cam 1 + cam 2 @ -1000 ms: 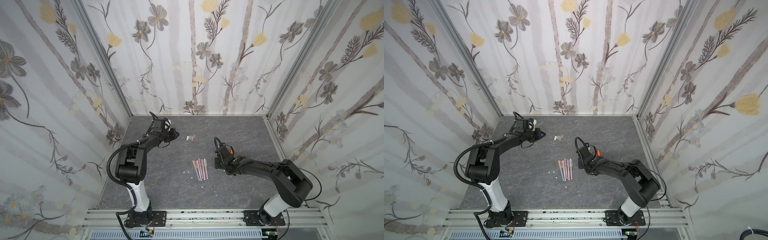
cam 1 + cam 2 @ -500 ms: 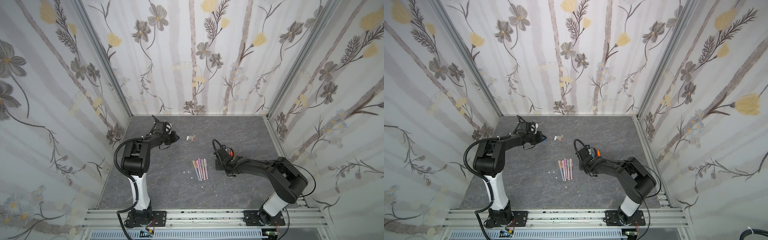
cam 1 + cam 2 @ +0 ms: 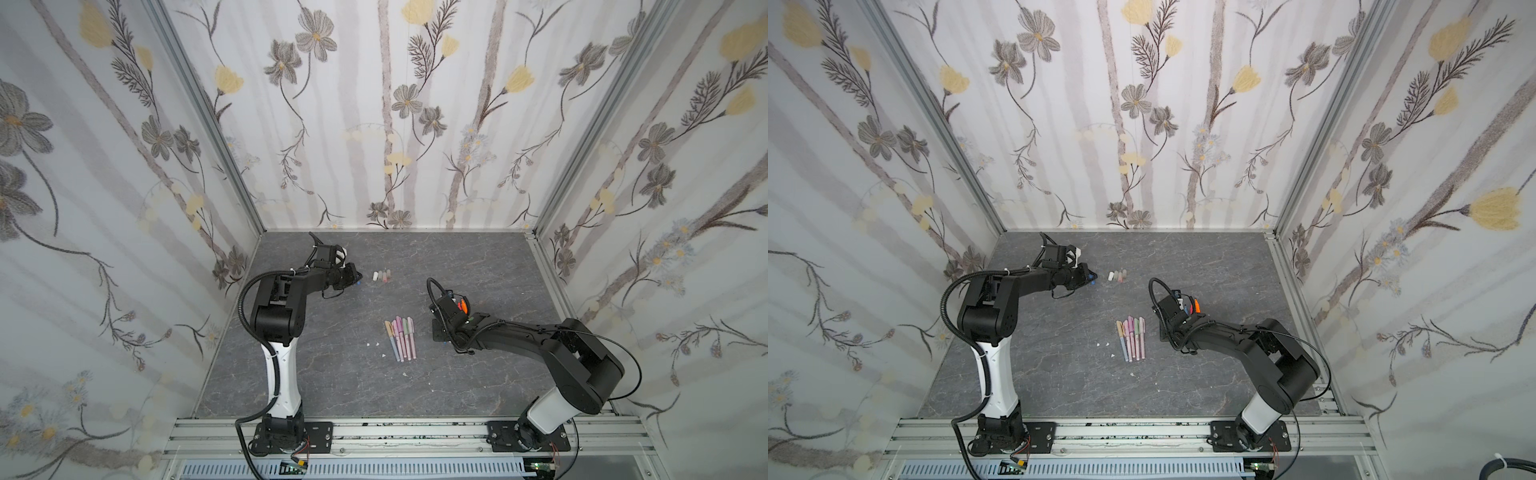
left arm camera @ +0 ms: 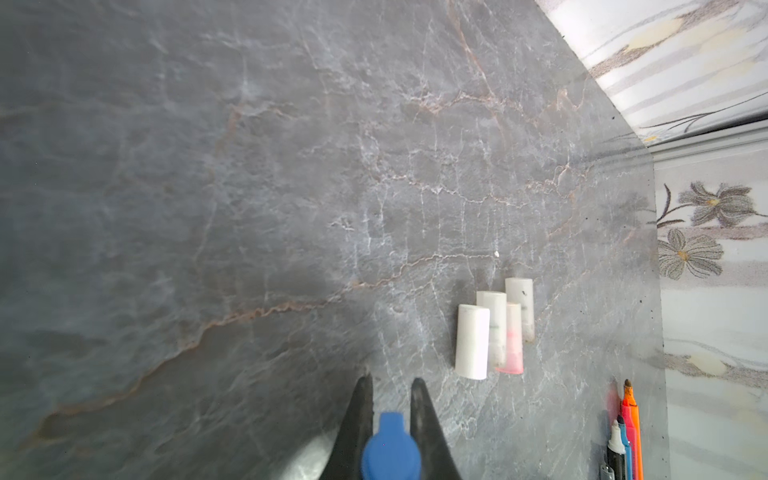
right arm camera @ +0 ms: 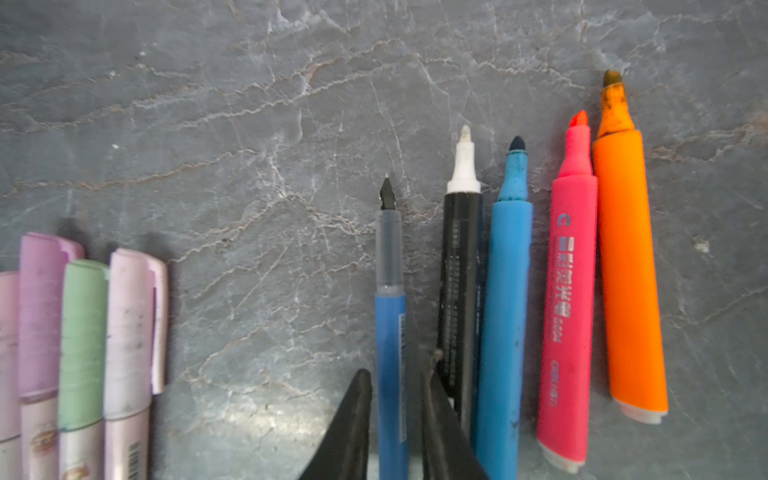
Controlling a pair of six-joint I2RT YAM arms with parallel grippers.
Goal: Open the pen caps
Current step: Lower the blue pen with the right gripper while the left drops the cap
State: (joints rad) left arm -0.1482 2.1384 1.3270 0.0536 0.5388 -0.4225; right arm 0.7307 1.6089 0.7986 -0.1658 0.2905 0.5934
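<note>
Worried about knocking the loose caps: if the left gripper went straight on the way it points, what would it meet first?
Likely bare table. The left gripper, shut on a blue cap, points beside the loose caps, not at them; depth is unclear, so it might graze the nearest white cap.

Five uncapped pens [image 5: 509, 291] are counted in one row and five capped pastel pens [image 3: 399, 338] in a second row. Four loose caps [image 4: 471, 340] are shown grouped together, with one further blue cap [image 4: 390, 451] counted apart from them. Two robot arms [image 3: 286, 316] are shown.
</note>
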